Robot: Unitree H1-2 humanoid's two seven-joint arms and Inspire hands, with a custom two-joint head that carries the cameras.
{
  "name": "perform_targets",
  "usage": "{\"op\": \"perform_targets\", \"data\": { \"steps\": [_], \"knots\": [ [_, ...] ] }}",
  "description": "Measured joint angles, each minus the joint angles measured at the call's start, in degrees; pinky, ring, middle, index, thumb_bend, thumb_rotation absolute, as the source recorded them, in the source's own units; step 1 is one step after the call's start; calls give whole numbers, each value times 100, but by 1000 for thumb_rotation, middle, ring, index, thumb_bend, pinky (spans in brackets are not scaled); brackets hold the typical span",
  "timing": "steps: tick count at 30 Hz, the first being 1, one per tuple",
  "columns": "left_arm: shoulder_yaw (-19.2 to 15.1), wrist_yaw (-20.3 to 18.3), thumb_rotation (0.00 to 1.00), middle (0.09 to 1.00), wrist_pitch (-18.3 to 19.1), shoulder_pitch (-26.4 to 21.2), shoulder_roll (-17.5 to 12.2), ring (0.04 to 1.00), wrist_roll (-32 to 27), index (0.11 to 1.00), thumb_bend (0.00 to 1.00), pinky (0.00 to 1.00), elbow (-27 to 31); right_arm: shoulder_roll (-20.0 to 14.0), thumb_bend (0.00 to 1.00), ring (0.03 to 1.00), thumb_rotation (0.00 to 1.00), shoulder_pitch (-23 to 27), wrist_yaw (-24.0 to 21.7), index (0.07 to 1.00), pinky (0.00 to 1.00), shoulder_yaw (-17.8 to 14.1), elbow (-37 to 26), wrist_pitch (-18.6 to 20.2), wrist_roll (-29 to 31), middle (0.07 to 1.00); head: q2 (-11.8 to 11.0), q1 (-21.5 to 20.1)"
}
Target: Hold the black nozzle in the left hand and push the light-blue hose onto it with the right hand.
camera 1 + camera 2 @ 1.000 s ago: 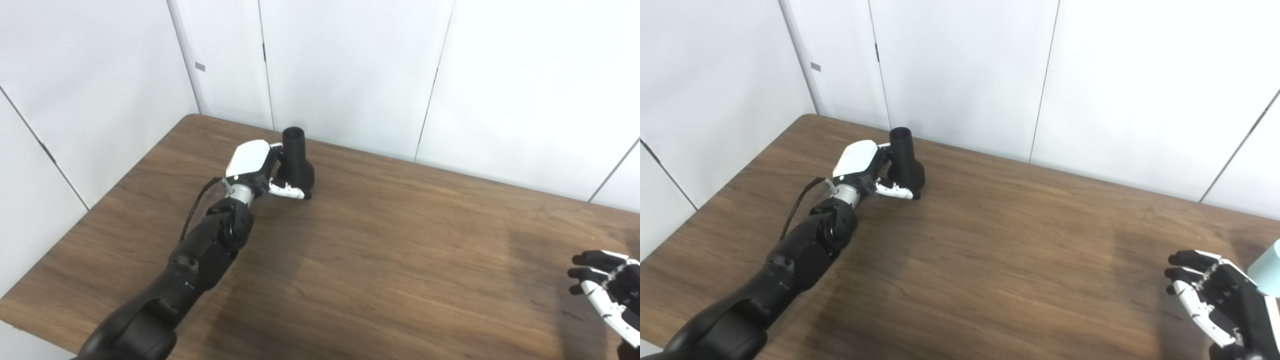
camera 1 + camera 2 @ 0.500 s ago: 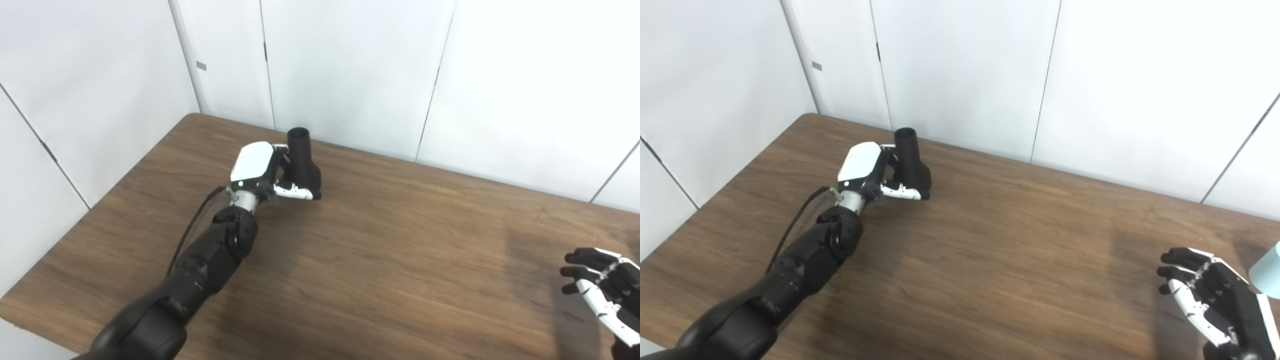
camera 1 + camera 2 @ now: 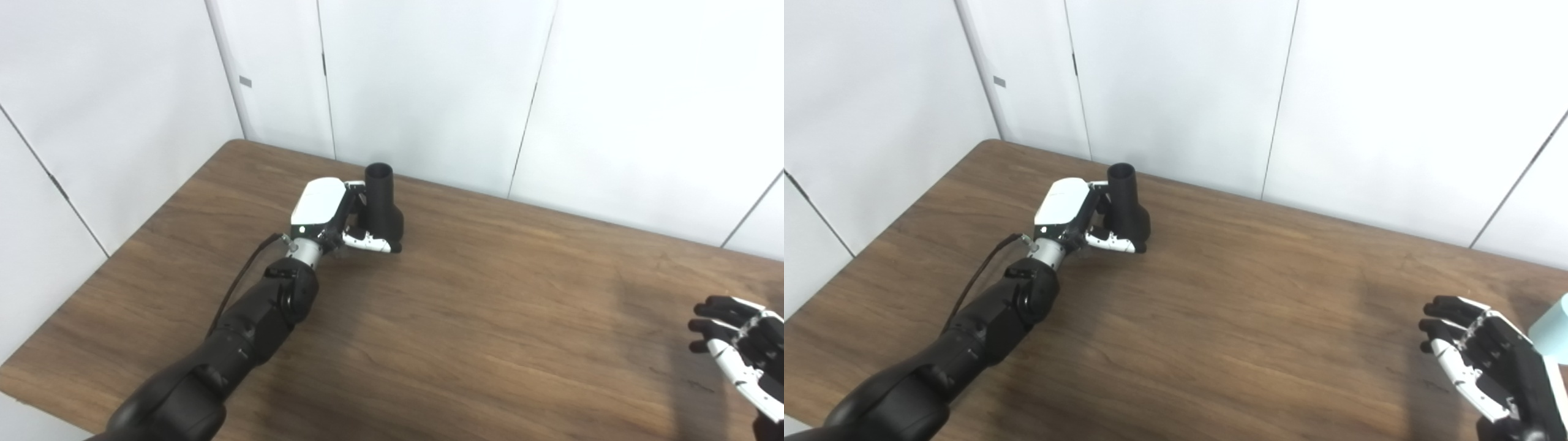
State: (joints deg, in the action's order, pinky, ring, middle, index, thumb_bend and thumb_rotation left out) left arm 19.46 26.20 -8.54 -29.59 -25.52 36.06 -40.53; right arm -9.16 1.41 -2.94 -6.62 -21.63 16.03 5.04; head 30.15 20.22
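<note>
The black nozzle (image 3: 383, 201) stands upright with its open mouth up, near the table's far left. My left hand (image 3: 331, 215) is wrapped around its wide lower part, thumb across the front, holding it. At the lower right edge my right hand (image 3: 1482, 364) hangs open with its fingers spread and nothing in them. Just right of that hand, a piece of the light-blue hose (image 3: 1554, 321) shows at the right eye view's right edge; the left eye view does not show it.
The brown wooden table (image 3: 478, 318) stretches between the two hands. White wall panels (image 3: 429, 86) rise directly behind its far edge and along its left side. The nozzle stands close to the back wall.
My left hand has carried the nozzle to the right and slightly toward me. The right hand has shifted a little, staying open.
</note>
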Motion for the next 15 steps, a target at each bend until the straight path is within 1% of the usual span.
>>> {"op": "perform_targets", "data": {
  "steps": [2,4,6,7,9,11,14,15],
  "knots": [
    [2,-44,0,442,-35,79,-7,502,7,496,502,733,147,1,38,584,0,-2,2,600,456,9,0,-1,-31,621,0,-9],
    [17,-91,0,442,-121,129,-12,488,67,502,503,721,247,18,28,591,0,-1,22,608,469,9,-2,-1,-39,628,0,-176],
    [20,-128,0,442,-226,178,-12,483,126,502,504,714,336,60,50,607,0,-1,53,625,494,8,-2,-2,-51,639,9,-465],
    [20,-141,0,442,-294,200,-12,482,146,502,504,714,370,92,56,608,0,-1,78,627,496,8,-2,-3,-73,640,9,-501],
    [16,-173,0,449,-333,269,-11,480,180,499,504,705,509,148,108,606,0,-2,122,625,502,7,21,-46,-140,636,18,-843],
    [18,-229,0,450,-449,326,-9,476,211,500,505,702,629,182,137,599,0,-2,157,620,492,6,131,-166,-218,630,26,-888],
    [-45,-254,0,456,-742,419,-4,482,209,489,505,694,763,184,217,587,0,-15,166,616,482,0,446,-494,-252,623,70,-1554],
    [-67,-259,0,456,-812,441,-6,484,208,489,505,681,794,184,243,583,0,-23,168,613,480,-9,576,-588,-259,619,79,-1704]
  ]
}}
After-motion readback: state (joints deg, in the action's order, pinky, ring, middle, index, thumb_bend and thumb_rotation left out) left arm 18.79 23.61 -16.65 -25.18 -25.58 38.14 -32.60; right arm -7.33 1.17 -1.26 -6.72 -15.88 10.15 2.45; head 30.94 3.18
